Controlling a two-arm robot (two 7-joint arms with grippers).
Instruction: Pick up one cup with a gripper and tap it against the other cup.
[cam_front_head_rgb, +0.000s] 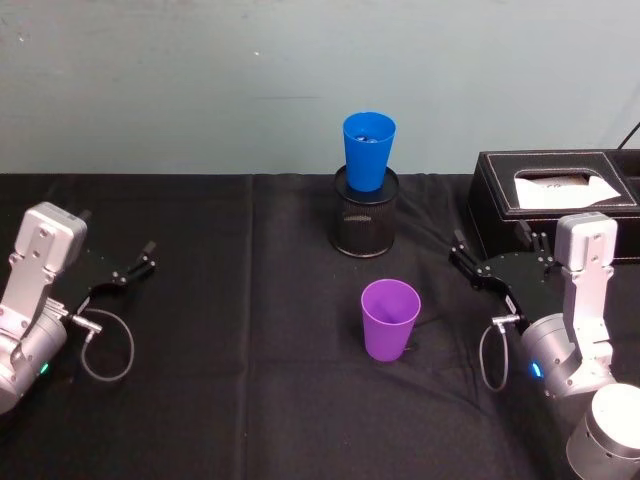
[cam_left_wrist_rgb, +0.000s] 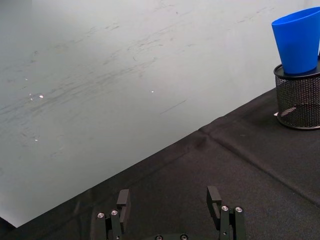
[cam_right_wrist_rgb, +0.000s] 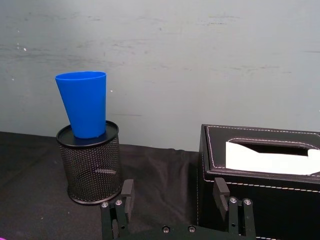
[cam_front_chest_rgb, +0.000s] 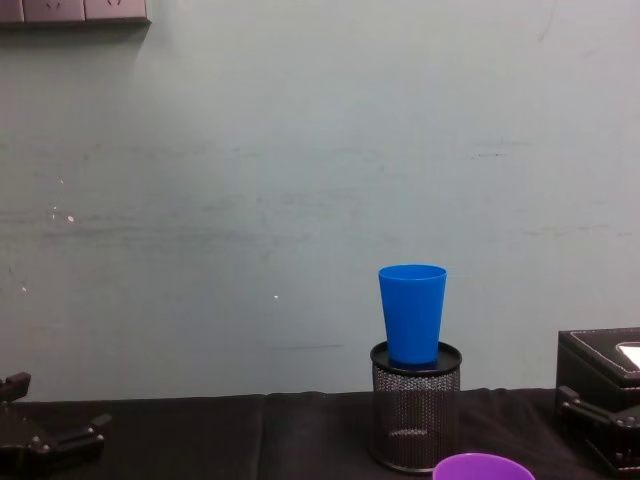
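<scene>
The purple cup (cam_front_head_rgb: 390, 318) stands upright on the black cloth at the table's middle; its rim (cam_front_chest_rgb: 483, 467) shows in the chest view. Behind it the blue cup (cam_front_head_rgb: 368, 150) (cam_right_wrist_rgb: 82, 102) sits upright on the flat top of an upturned black mesh holder (cam_front_head_rgb: 365, 220) (cam_front_chest_rgb: 415, 415). My left gripper (cam_front_head_rgb: 148, 257) (cam_left_wrist_rgb: 168, 197) rests open and empty at the table's left. At the right, my right gripper (cam_front_head_rgb: 458, 250) (cam_right_wrist_rgb: 174, 189) is open too, holding nothing, well to the right of the purple cup.
A black tissue box (cam_front_head_rgb: 555, 200) (cam_right_wrist_rgb: 260, 190) stands at the back right, just behind the right gripper. Cable loops hang beside each wrist (cam_front_head_rgb: 105, 345) (cam_front_head_rgb: 490, 355). A pale wall closes off the table's far edge.
</scene>
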